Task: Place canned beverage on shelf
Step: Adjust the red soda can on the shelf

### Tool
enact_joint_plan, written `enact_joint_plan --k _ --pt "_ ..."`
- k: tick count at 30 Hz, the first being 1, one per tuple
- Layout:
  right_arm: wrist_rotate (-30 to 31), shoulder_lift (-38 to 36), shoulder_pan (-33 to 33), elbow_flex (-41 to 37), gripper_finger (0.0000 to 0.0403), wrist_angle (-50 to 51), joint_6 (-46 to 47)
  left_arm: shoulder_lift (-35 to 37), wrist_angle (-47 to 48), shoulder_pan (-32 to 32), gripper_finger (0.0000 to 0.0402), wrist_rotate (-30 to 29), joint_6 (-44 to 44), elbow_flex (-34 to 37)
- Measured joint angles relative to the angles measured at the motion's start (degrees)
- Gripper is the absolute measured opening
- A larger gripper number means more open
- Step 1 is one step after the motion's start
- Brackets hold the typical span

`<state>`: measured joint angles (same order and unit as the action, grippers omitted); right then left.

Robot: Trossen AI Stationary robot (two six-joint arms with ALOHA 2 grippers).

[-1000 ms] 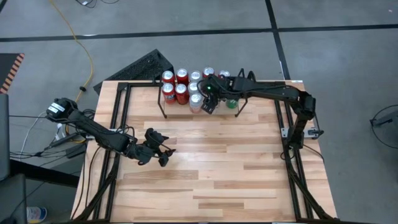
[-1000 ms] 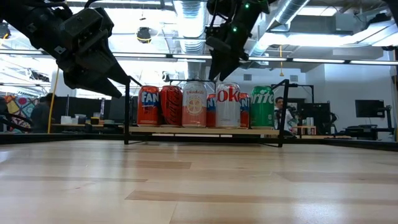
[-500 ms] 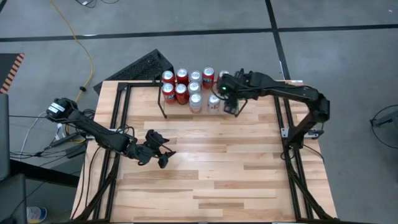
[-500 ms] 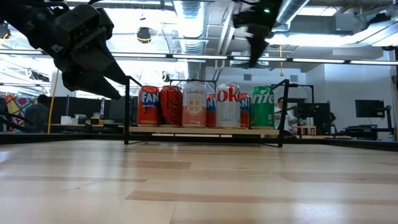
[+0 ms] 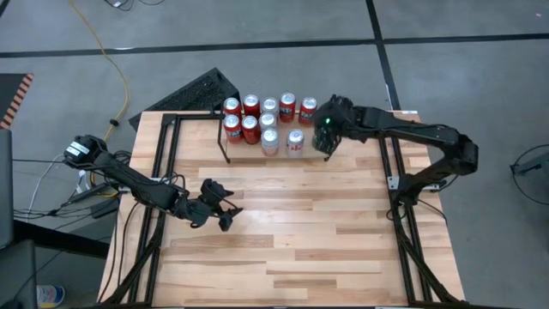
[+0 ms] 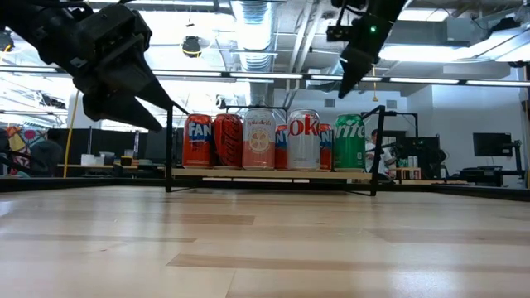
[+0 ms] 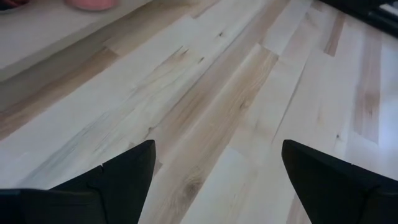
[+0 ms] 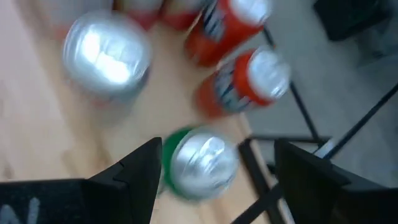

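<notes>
Wooden counter [image 5: 300,232] is seen from above; at upper centre the shelf [image 5: 228,150] runs left-right, its cans [image 5: 269,127] upright. Right gripper [image 5: 326,142] is held open, empty, over the green can [image 8: 198,163]; left gripper [image 5: 225,206] is held open at centre-left.

We see a low shelf [image 5: 228,153] of thin black rods with an upright loop at each end, standing at the far edge of the table. Upright cans crowd it up to three deep. From the low view, the front row reads left to right: an orange Fanta can [image 6: 198,141], a red can [image 6: 228,141], a pale peach can [image 6: 259,139], a silver Diet Coke can [image 6: 303,141] and a green Sprite can [image 6: 349,142]. The Sprite can stands at the shelf's right end, beside the end loop.
</notes>
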<state>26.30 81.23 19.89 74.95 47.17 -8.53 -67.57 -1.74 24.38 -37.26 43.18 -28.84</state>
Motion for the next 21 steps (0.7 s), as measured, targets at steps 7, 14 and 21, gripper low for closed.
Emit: enact_joint_plan --k 7,14,21 --pt "-1.2 0.6 5.5 1.6 0.027 -11.7 -0.7 0.0 -2.7 0.0 0.0334 -1.3 -1.6 0.0" --pt "-8.7 7.0 13.7 1.6 0.0196 -12.8 0.6 0.0 -2.4 0.0 0.0334 -1.0 -1.4 0.0" --pt "-9.3 9.9 14.6 1.7 0.0116 -14.5 -0.9 0.0 -1.6 0.0 0.0334 -1.7 -1.4 0.0"
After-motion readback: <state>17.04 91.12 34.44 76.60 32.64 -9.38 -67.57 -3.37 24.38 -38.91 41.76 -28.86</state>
